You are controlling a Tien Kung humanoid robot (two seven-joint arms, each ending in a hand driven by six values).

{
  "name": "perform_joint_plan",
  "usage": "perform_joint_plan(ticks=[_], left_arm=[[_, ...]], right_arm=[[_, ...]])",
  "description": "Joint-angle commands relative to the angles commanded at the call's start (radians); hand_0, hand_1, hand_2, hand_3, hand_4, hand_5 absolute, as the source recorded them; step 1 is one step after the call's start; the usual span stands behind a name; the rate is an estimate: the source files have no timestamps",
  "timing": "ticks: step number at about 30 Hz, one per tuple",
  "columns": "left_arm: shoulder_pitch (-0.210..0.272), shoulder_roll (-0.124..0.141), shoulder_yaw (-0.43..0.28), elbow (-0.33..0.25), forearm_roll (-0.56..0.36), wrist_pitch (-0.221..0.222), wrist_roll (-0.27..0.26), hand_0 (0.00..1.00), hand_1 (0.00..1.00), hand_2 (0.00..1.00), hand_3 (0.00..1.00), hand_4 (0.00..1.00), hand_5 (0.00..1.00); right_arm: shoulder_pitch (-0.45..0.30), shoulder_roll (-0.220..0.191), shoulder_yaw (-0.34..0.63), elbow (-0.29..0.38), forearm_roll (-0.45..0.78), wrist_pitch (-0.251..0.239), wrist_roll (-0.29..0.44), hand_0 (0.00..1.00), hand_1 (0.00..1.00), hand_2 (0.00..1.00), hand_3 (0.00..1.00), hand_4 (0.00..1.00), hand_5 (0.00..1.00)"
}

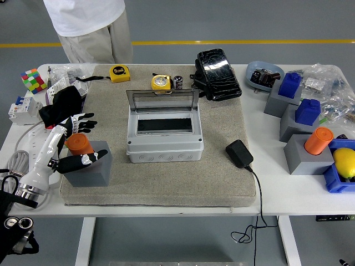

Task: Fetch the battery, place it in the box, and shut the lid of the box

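The battery, a small dark cylinder, stands upright at the far edge of the grey mat beside a yellow tape measure. The grey box sits mid-mat with its clear lid standing open at the back; its inside looks dark. My left hand is at the mat's left edge, far from the battery. Its fingers are spread behind an orange cylinder and its thumb lies across the grey block holding that cylinder. It grasps nothing.
A person stands at the far left side. A black pouch, a black power adapter with cable, a second tape measure, a colour cube, and grey blocks with blue and orange pieces surround the box.
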Motion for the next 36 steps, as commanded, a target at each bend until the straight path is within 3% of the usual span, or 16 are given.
perform_joint_plan(ticks=[4,5,11,12,17,18,23,24,29,30,35,36], left_arm=[[-0.015,-0.011,0.016,0.022,-0.025,0.002,-0.012,0.529,0.568,0.571,0.683,0.998,0.002],[-0.018,-0.013,0.020,0.026,-0.033,0.003,-0.016,0.528,0.510,0.498,0.650,0.998,0.002],[-0.026,-0.020,0.036,0.042,-0.085,-0.004,-0.032,0.528,0.510,0.498,0.650,0.998,0.002],[-0.027,-0.020,0.038,0.043,-0.092,-0.006,-0.034,0.486,0.447,0.442,0.594,0.998,0.002],[-0.030,-0.022,0.041,0.046,-0.116,-0.008,-0.046,0.486,0.447,0.442,0.594,0.998,0.002],[-0.031,-0.022,0.041,0.046,-0.120,-0.008,-0.048,0.253,0.343,0.401,0.518,0.998,0.002],[-0.032,-0.023,0.048,0.047,-0.136,-0.002,-0.062,0.253,0.343,0.401,0.518,0.998,0.002],[-0.033,-0.024,0.050,0.047,-0.138,0.000,-0.064,0.148,0.251,0.376,0.481,0.998,0.002],[-0.038,-0.029,0.058,0.052,-0.145,0.009,-0.076,0.148,0.251,0.376,0.481,0.998,0.002],[-0.038,-0.029,0.059,0.052,-0.145,0.011,-0.077,0.078,0.163,0.339,0.438,0.998,0.002],[-0.045,-0.035,0.061,0.061,-0.151,0.017,-0.080,0.078,0.163,0.339,0.438,0.998,0.002],[-0.049,-0.038,0.064,0.064,-0.156,0.020,-0.080,0.050,0.123,0.300,0.356,0.931,0.002]], right_arm=[[0.000,0.001,-0.003,-0.001,0.001,0.001,-0.001,0.644,0.652,0.665,0.537,0.956,0.382],[-0.001,0.001,-0.003,0.000,0.002,0.001,-0.001,0.644,0.652,0.665,0.537,0.957,0.381],[0.000,0.001,-0.005,0.001,0.003,-0.001,0.000,0.644,0.652,0.665,0.537,0.957,0.381],[0.000,0.001,-0.005,0.001,0.003,-0.001,0.000,0.644,0.652,0.665,0.537,0.957,0.382],[0.000,0.002,-0.004,0.000,0.005,0.001,-0.001,0.644,0.652,0.665,0.537,0.957,0.382],[0.000,0.002,-0.004,0.000,0.006,0.001,-0.002,0.643,0.652,0.665,0.537,0.956,0.381],[0.001,0.002,-0.005,0.001,0.008,0.001,-0.001,0.643,0.652,0.665,0.537,0.956,0.381],[0.001,0.002,-0.005,0.001,0.008,0.001,-0.001,0.642,0.652,0.665,0.537,0.957,0.381],[0.001,0.003,-0.007,0.001,0.010,0.002,0.000,0.642,0.652,0.665,0.537,0.957,0.381],[0.001,0.003,-0.007,0.001,0.010,0.002,0.000,0.641,0.651,0.665,0.537,0.957,0.380],[0.001,0.002,-0.008,0.000,0.009,0.003,-0.001,0.641,0.651,0.665,0.537,0.957,0.380],[0.001,0.002,-0.008,0.000,0.010,0.003,-0.001,0.642,0.652,0.665,0.536,0.956,0.379]])
